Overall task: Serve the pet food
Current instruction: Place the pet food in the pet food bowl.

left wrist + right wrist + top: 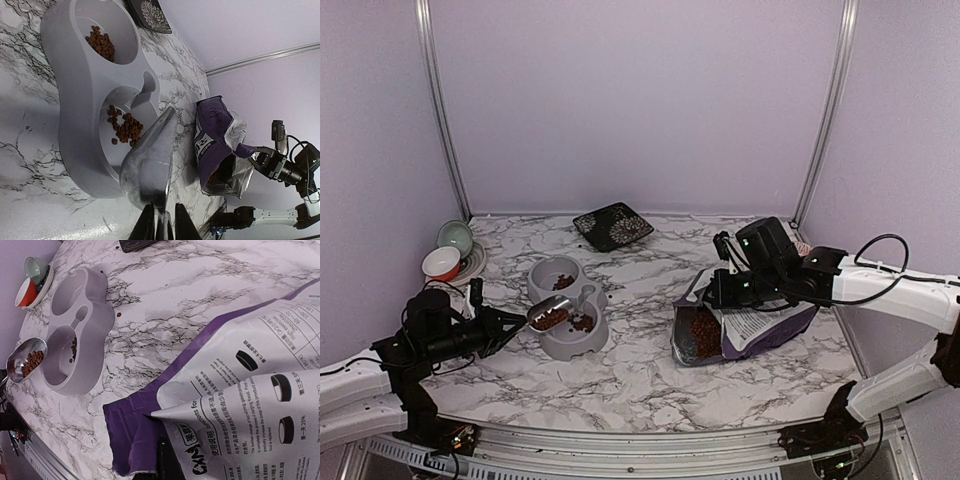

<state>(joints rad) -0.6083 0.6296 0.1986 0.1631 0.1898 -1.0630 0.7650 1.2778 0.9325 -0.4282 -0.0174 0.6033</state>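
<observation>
Near the left edge of the table (pixel 640 395), the left gripper (pixel 516 326) clenches the handle of the scoop (pixel 546 312); pet food (pixel 554 320) lies in it just past the fingertips, over the double bowl (pixel 570 350). Toward the right edge, the right gripper (pixel 720 290) pinches the bag (pixel 770 328).

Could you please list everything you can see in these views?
table: one, white marble, under everything
double bowl: one, grey, left of centre
kibble: loose pellets, reddish-brown, in both bowl wells, the scoop and the bag mouth
scoop: one, shiny metal, over the near well's edge
bag: one, purple and white, lying at right
plate: one, dark patterned, back centre
saucer: one, pale, far left
orange cup: one, on the saucer
green cup: one, on the saucer
left gripper: black, shut on the scoop handle
right gripper: black, shut on the bag's edge
</observation>
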